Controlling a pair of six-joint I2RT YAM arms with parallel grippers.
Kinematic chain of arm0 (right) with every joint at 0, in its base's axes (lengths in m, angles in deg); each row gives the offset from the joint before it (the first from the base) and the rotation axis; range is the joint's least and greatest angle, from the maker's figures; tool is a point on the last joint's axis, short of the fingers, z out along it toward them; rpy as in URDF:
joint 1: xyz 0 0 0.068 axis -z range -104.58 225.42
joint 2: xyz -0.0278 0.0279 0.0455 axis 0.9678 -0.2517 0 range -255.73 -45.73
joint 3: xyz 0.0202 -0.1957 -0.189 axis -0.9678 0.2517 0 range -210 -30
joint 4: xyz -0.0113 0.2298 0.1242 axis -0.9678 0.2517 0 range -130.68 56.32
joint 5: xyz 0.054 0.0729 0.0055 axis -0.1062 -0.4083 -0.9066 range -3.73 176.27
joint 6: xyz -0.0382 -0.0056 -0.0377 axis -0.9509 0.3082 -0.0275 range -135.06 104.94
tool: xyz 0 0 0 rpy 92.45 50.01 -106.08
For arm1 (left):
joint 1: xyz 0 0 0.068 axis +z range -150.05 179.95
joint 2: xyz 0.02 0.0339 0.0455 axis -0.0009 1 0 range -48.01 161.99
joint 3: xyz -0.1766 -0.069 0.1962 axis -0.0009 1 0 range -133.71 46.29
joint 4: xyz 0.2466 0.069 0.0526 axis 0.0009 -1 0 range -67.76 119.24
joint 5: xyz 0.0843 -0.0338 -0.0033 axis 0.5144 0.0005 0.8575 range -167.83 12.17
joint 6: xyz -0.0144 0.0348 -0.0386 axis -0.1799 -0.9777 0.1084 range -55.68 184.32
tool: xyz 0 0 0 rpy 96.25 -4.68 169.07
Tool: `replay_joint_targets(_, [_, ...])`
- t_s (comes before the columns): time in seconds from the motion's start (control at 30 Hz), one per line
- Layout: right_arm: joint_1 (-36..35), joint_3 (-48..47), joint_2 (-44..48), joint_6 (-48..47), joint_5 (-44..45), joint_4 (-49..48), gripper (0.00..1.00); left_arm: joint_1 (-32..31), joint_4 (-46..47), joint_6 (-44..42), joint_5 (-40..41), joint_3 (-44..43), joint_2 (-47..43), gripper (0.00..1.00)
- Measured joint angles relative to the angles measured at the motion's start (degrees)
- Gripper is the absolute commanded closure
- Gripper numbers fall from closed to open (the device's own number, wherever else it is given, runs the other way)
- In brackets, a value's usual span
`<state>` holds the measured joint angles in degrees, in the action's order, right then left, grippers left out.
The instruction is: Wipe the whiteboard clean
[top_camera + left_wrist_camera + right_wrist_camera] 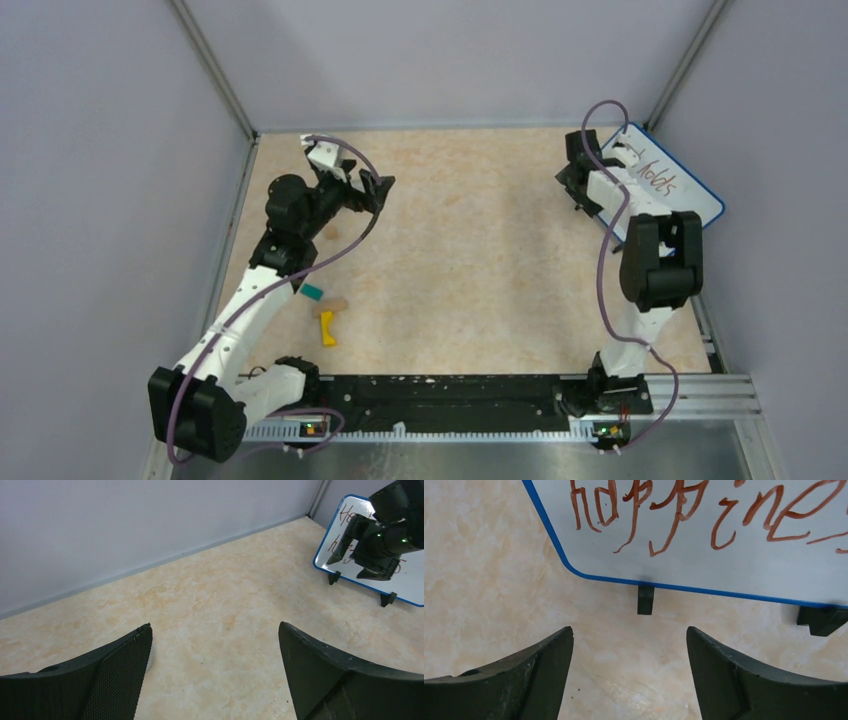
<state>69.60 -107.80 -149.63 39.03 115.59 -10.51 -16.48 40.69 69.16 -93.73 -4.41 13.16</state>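
Note:
The whiteboard (672,182) has a blue rim and red handwriting and stands tilted on black feet at the back right. It fills the top of the right wrist view (724,570) and shows at the far right of the left wrist view (410,582). My right gripper (578,182) is open and empty, low over the table just in front of the board's lower edge (629,629). My left gripper (378,188) is open and empty at the back left, facing across the table toward the board (215,627). No eraser is in either gripper.
Near the left arm lie a small teal piece (312,292), a tan block (336,304) and a yellow piece (327,328). Walls close the table on the left, back and right. The board's black feet (645,599) rest on the table.

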Motion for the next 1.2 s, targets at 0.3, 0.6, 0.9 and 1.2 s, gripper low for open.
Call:
replay_joint_targets(0.3, [0.44,-4.22,-7.19,0.87,3.78,0.31,0.3,1.88,0.2,2.29,-4.07,-0.11,0.13,0.01])
replay_joint_targets(0.6, [1.14,-7.41,-12.61,1.57,5.18,0.9,0.42,5.18,2.89,5.92,-9.33,-0.11,0.48,0.01])
replay_joint_targets(0.9, [1.14,-9.05,-14.1,1.64,6.4,2.25,0.52,7.21,4.63,9.35,-14.4,-0.11,3.45,0.01])
replay_joint_targets(1.2, [1.14,-9.64,-14.29,2.6,6.78,3.23,0.65,10.38,6.99,13.27,-18.71,-0.11,5.46,0.01])
